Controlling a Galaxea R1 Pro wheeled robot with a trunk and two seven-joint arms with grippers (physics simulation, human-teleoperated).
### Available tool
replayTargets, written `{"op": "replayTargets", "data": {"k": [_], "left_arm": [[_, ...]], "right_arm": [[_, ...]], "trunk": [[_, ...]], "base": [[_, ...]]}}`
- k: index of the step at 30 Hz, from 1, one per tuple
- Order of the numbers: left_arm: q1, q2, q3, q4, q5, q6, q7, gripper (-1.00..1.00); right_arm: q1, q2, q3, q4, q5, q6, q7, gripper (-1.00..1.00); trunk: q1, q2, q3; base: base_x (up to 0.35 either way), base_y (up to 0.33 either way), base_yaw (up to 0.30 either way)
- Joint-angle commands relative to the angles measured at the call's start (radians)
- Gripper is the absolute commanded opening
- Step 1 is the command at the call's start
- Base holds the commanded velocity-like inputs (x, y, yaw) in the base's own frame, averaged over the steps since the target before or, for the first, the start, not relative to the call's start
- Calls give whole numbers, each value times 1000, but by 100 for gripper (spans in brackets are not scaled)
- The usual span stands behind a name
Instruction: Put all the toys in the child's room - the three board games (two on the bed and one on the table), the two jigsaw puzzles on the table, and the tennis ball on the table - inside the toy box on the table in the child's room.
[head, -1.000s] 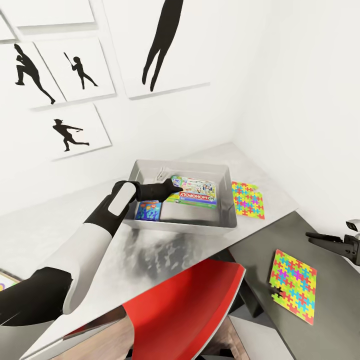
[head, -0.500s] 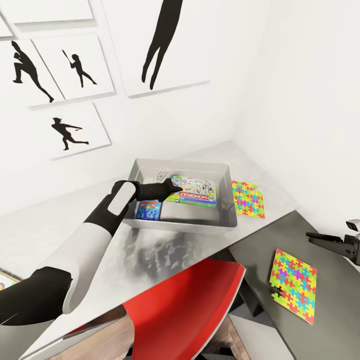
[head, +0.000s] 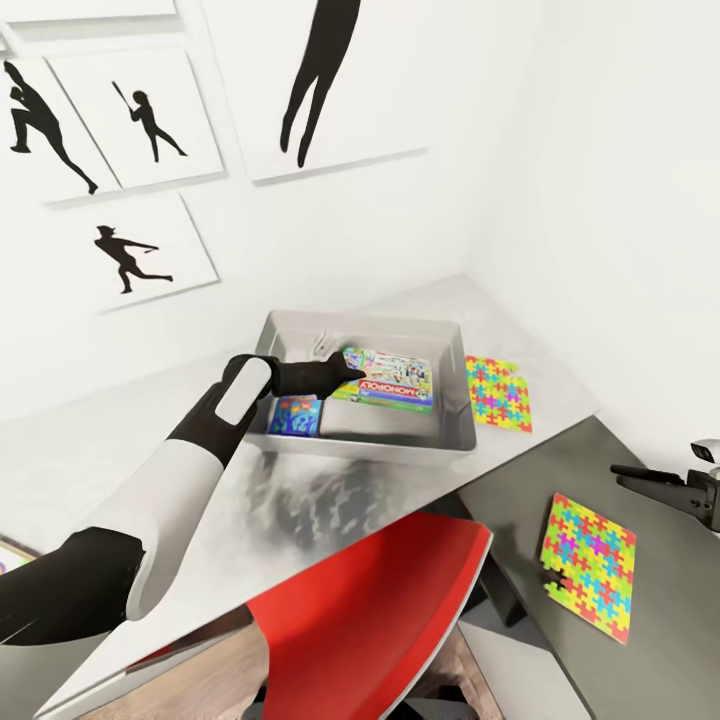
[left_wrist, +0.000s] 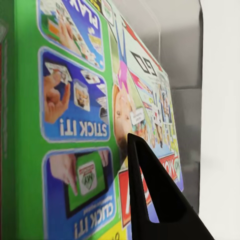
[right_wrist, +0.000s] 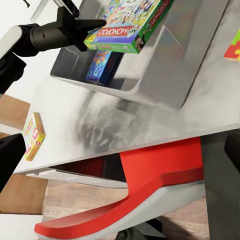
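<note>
Red chair: one glossy red moulded chair (head: 375, 620) stood nearest, tucked against the desk edge.

Jigsaw puzzles: two thin multicoloured jigsaw sheets lay flat outside the bin. One (head: 588, 564) was on the lower dark grey side table (head: 660, 640), the other (head: 498, 393) on the pale desk just beside the bin's right wall. By the look of it, both waited to be collected.

Small board game: one small yellow, green and red game box (right_wrist: 33, 135) sat near the desk's front edge, well apart from the bin.

Right gripper: the black right claw (head: 655, 482) hung above the side table, holding nothing; whether its jaws were parted could not be told.

Left gripper: the black left claw (head: 335, 371) reached over the bin's near-left wall with its fingers closed on the edge of the Monopoly box, probably so the box could be lowered inside.

Monopoly game: one green-edged printed Monopoly box (head: 390, 378) was held tilted above the bin's floor, inside its walls.

Blue game: one blue printed box (head: 297, 415) was already inside the bin, at its left end.

Toy box: one shallow silvery-grey rectangular bin (head: 455, 400) stood on the long pale grey-white desk (head: 100, 470) near the corner.

Wall pictures: four black baseball-player silhouette pictures, such as one (head: 125, 258), hung farthest away.

Tennis ball: it could not be made out.
</note>
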Motion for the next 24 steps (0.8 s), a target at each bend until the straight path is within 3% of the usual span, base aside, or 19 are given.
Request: {"op": "replayTargets", "data": {"k": [1, 24], "left_arm": [[-1, 0, 0, 0, -8, 2, -9, -100], [-40, -4, 1, 0, -4, 9, 23, -100]], "right_arm": [[-1, 0, 0, 0, -1, 5, 2, 100], [0, 3, 1, 0, -1, 4, 2, 100]], "trunk": [[0, -2, -3], [0, -2, -40]], "base": [[0, 0, 0], [0, 0, 0]]}}
